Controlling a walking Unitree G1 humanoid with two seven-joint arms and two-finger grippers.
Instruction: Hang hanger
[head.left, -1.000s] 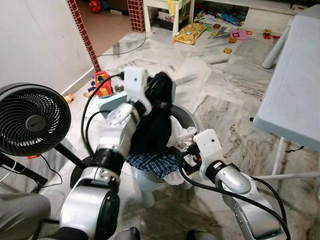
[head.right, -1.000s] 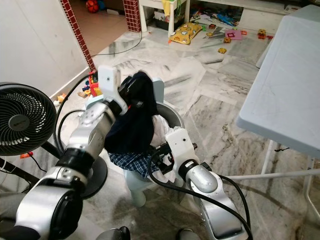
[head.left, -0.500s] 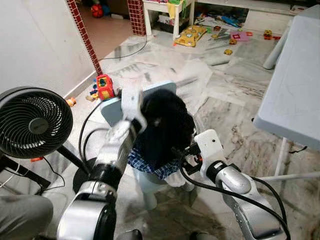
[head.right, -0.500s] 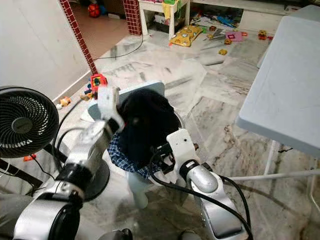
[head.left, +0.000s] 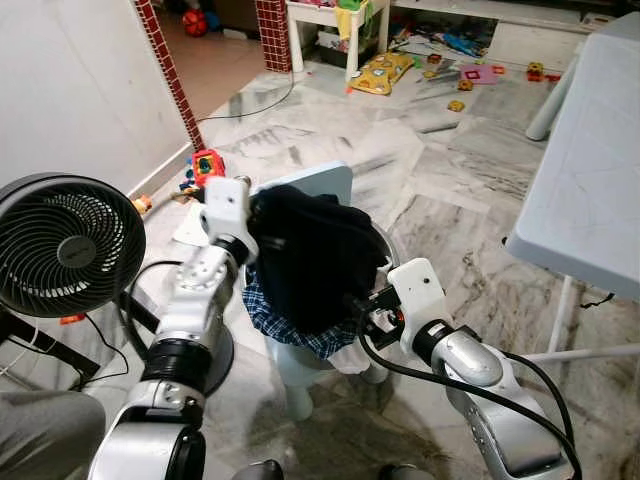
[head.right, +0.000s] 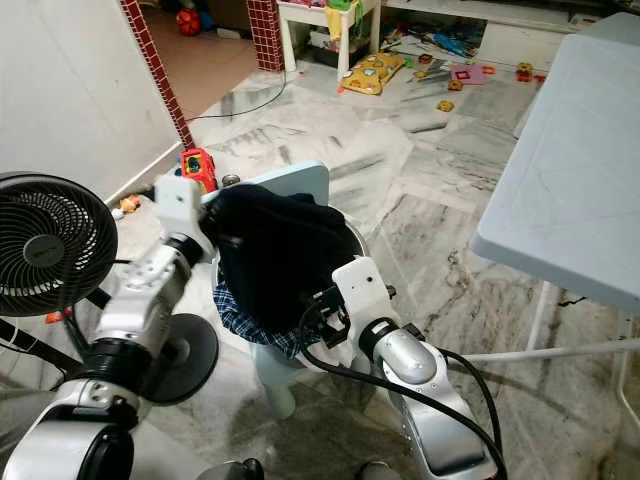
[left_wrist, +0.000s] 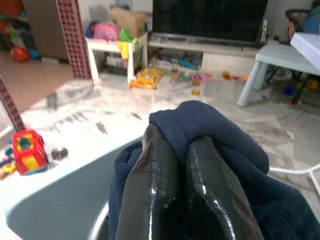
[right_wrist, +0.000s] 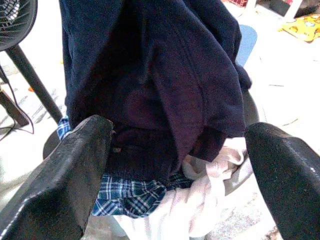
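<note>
Pinching a fold of the dark blue garment (left_wrist: 210, 130), the left gripper (left_wrist: 172, 165) has its fingers (left_wrist: 152, 170) closed tight on the cloth, which drapes below them over a checked cloth (head.left: 285, 325) and white laundry (right_wrist: 200, 205). Just under that hanging cloth, the right gripper (right_wrist: 175, 165) spreads wide, gripping nothing. Any hanger is possibly hidden inside the garment

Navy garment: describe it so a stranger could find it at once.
Start at the round black fan on the robot's left, then look right to the laundry heap on the light blue chair. The navy garment hangs there, pinched at its top by the left claw, with the open right claw beside it. It is plain and dark, unlike the plaid cloth and white cloth under it.
</note>
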